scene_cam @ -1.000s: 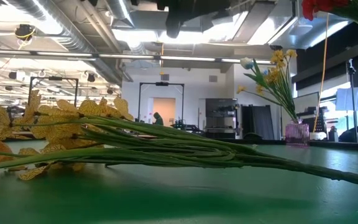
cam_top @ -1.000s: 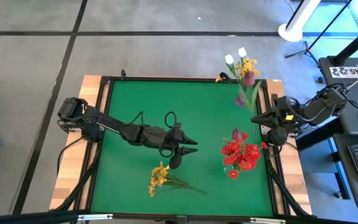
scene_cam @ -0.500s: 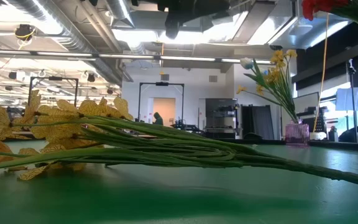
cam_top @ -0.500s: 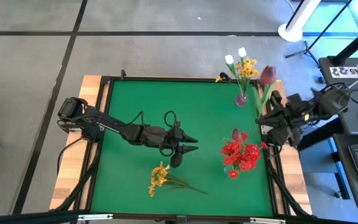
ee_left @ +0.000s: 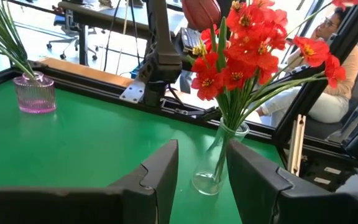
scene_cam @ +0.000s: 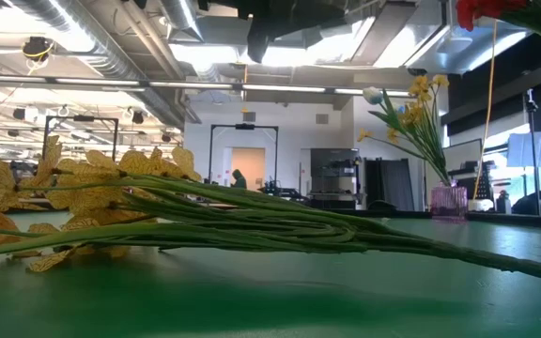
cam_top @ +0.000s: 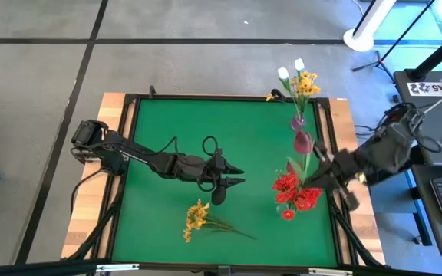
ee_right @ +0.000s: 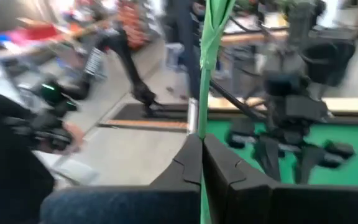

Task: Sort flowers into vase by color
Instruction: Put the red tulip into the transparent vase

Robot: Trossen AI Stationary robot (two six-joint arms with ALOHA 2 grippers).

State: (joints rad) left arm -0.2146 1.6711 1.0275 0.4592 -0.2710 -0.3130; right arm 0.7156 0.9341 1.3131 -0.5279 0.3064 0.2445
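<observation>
Right pincer (ee_right: pixel 201 163) clamped on a green stem (ee_right: pixel 210 56), carrying a dark pink bud (cam_top: pixel 303 142). Over the last second the right arm has swung inward from the table's right edge, bringing the bud from beside the pink vase (cam_top: pixel 298 122) to just above the red flowers (cam_top: pixel 296 190) in the clear vase (ee_left: pixel 218 167); the bud appears bound for that vase, not yet released. Left pincer (cam_top: pixel 232 177) hovers mid-table, jaws partly apart and empty, arm stretched low from the left, unchanged. Yellow spray (cam_top: pixel 198 218) lies unsorted on the table (cam_top: pixel 167 123) near the front edge.
</observation>
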